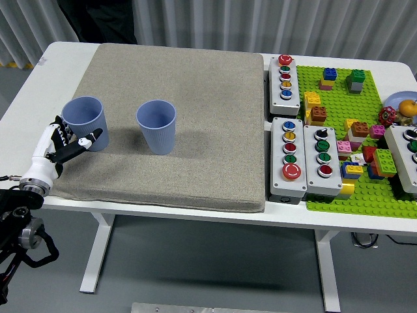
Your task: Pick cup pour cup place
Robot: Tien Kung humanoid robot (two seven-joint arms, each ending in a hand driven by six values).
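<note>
Fingers [65, 134] just beside left cup [85, 122]

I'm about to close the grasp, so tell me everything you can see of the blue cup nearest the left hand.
The left blue plastic-looking cup is a plain, tapered tumbler with no handle, wider at its open rim. It stands upright near the left edge of the grey fabric mat; it looks empty. The robot's left hand is at its lower left side, fingers spread around it, thumb against the front wall; no firm grip is visible. A second, matching cup stands apart to its right.
</note>
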